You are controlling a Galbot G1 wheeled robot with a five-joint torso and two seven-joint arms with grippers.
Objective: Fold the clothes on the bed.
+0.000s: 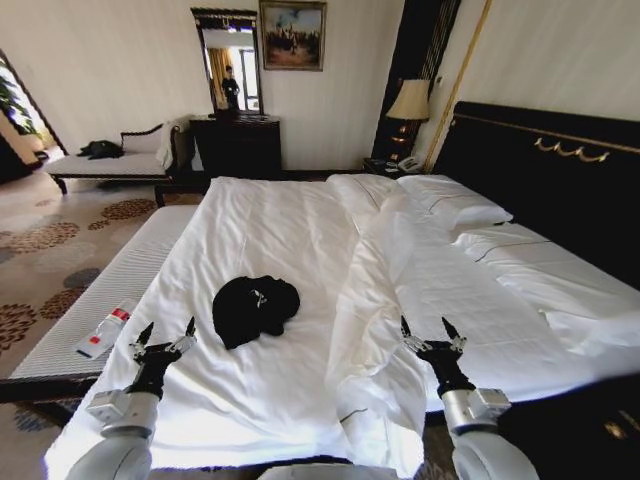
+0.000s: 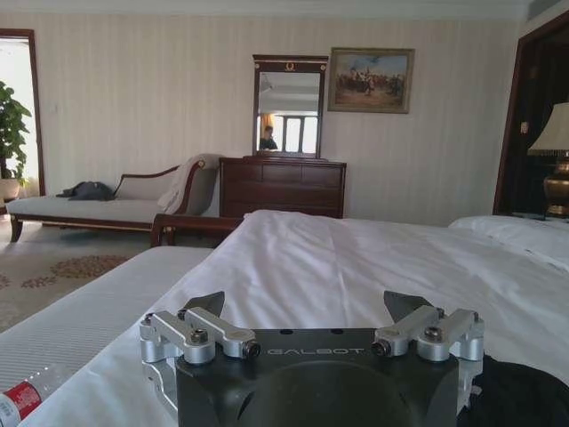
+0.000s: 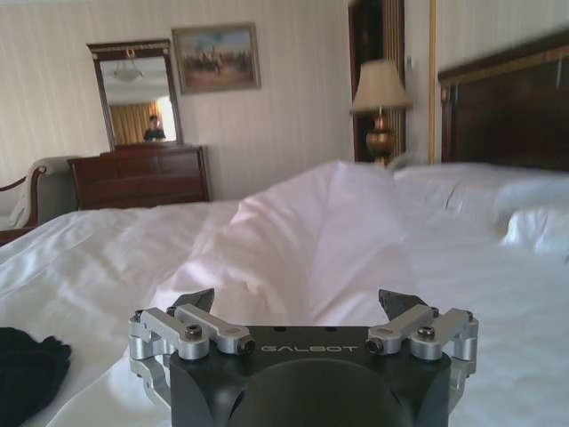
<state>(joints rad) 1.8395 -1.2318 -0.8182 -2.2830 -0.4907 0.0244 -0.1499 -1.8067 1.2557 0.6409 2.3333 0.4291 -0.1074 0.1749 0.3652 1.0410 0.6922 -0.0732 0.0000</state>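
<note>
A black T-shirt (image 1: 254,308) lies crumpled in a heap on the white sheet of the bed (image 1: 300,240), near the front left. My left gripper (image 1: 166,335) hovers open just left of it, nothing between its fingers. The shirt's dark edge (image 2: 520,396) also peeks beside that gripper (image 2: 311,307) in the left wrist view. My right gripper (image 1: 431,332) stands open over the bed's front right, beyond a ridge of bunched duvet (image 1: 375,290). In the right wrist view the open gripper (image 3: 302,302) faces that ridge (image 3: 311,240), with the shirt (image 3: 27,374) off to the side.
A white-padded bench (image 1: 110,290) runs along the bed's left side with a plastic bottle (image 1: 105,330) on it. Pillows (image 1: 460,205) and the dark headboard (image 1: 540,170) are at the right. A dresser (image 1: 237,145), lamp (image 1: 408,105) and chaise (image 1: 110,160) stand beyond.
</note>
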